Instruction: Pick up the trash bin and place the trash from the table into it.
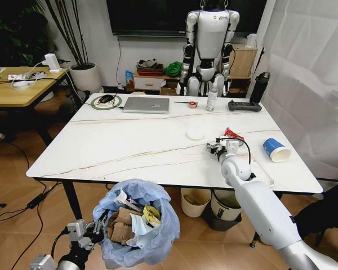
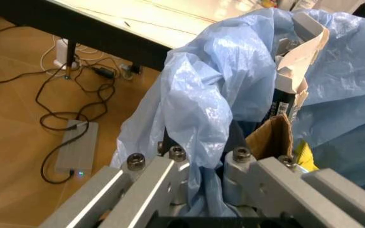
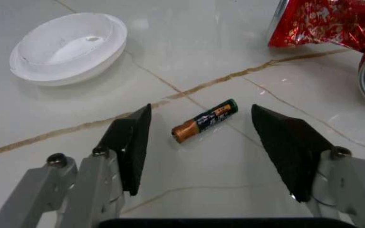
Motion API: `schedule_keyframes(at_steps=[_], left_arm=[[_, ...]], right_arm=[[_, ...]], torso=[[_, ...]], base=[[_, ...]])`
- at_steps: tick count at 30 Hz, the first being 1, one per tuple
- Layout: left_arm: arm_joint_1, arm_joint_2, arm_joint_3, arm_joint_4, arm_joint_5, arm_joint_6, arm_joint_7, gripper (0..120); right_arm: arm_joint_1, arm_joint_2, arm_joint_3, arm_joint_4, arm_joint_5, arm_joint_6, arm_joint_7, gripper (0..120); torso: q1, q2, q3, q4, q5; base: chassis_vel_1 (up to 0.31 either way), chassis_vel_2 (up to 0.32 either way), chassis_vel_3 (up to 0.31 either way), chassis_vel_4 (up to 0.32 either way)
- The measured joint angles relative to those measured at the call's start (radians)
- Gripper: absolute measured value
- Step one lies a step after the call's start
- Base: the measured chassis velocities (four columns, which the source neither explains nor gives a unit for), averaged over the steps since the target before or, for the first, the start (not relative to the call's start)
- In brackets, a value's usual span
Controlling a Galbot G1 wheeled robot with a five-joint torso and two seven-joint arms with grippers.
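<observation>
The trash bin (image 1: pixel 136 222), lined with a puffy light-blue bag (image 2: pixel 214 90), hangs below the table's near edge, holding cardboard (image 2: pixel 273 137) and paper. My left gripper (image 1: pixel 94 226) (image 2: pixel 201 164) is shut on its rim, pinching the bag. Over the white marble table (image 1: pixel 129 146) my right gripper (image 1: pixel 216 148) (image 3: pixel 201 110) is open, low above a small battery (image 3: pixel 206 120) that lies between its fingers untouched. A crushed red can (image 1: pixel 232 134) (image 3: pixel 325 21) lies just beyond it. A white lid (image 1: pixel 195 133) (image 3: pixel 68 47) and a blue-white cup (image 1: pixel 276 149) lie close by.
At the table's far side sit a grey laptop (image 1: pixel 146 104), a spray bottle (image 1: pixel 212 97), a black handset (image 1: pixel 245 106) and a green ring (image 1: pixel 106 102). Two other bins (image 1: pixel 195 201) (image 1: pixel 222 205) stand under the table. A humanoid robot (image 1: pixel 209 42) stands behind. Cables (image 2: pixel 74 95) lie on the floor.
</observation>
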Motion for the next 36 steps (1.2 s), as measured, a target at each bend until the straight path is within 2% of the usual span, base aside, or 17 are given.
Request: schedule_keyframes(at_steps=[2,7,10,11,14,16,24,28,30,32,36], left_arm=[[0.0,0.0,0.0,0.0,0.0,0.0,0.0,1],[-0.002,0.0,0.001,0.001,0.0,0.0,-0.001,1],[-0.001,0.0,0.001,0.001,0.0,0.001,-0.001,1],[-0.001,0.0,0.001,0.001,0.0,0.001,-0.001,1],[0.0,0.0,0.001,-0.001,0.0,0.001,-0.001,1],[0.0,0.0,0.001,-0.002,0.0,0.001,-0.001,1],[-0.001,-0.001,0.004,-0.002,0.001,0.001,-0.001,1],[-0.002,-0.001,0.005,-0.002,0.001,0.001,-0.001,1],[-0.001,0.002,0.002,-0.002,-0.001,0.001,-0.001,1],[-0.001,0.003,0.001,-0.002,-0.001,0.001,-0.001,1],[-0.001,0.002,-0.001,-0.005,-0.003,0.001,-0.001,1]], right_arm=[[-0.001,-0.001,0.0,0.001,0.0,0.0,0.0,54],[-0.012,-0.012,-0.001,0.011,-0.002,0.001,0.0,31],[-0.015,-0.014,-0.002,0.013,-0.003,0.001,-0.002,20],[-0.015,-0.014,-0.002,0.013,-0.003,0.001,-0.002,20],[-0.019,-0.017,-0.004,0.016,-0.005,0.002,-0.007,6],[-0.021,-0.019,-0.005,0.019,-0.005,0.002,-0.01,0],[-0.039,-0.047,-0.008,0.08,0.055,0.003,-0.026,0],[-0.076,-0.109,-0.014,0.234,0.159,0.039,-0.109,0],[-0.117,-0.157,-0.045,0.356,0.214,0.065,-0.161,0],[-0.128,-0.168,-0.057,0.387,0.221,0.077,-0.181,0],[-0.172,-0.226,-0.14,0.549,0.245,0.137,-0.311,0]], torso=[[0.0,0.0,0.0,0.0,0.0],[0.0,0.0,0.0,0.0,-0.0001],[0.0,0.0,0.0,0.0,-0.0001],[0.0,0.0,0.0,0.0,-0.0001],[0.0,0.0,0.0,0.0,0.0],[0.0,0.0,0.0,0.0001,0.0001],[0.0,0.0,0.001,0.0001,0.001],[0.0,0.0,0.0,0.0003,0.0004],[0.0,0.0,0.0,0.0001,0.0004],[0.0,0.0,0.0,0.0,0.0004],[0.0,0.0,0.0,0.0001,0.0004]], base=[[0.0,0.0,0.0,0.0],[0.0,0.0,0.0,0.0],[0.0,0.0,0.0,0.0],[0.0,0.0,0.0,0.0],[0.0,0.0,0.0,0.0],[0.0,0.0,0.0,0.0],[0.0,0.0,0.0,0.0],[0.0,0.0,0.0,0.0],[0.0,0.0,0.0,0.0],[0.0,0.0,0.0,0.0],[0.0,0.0,0.0,0.0]])
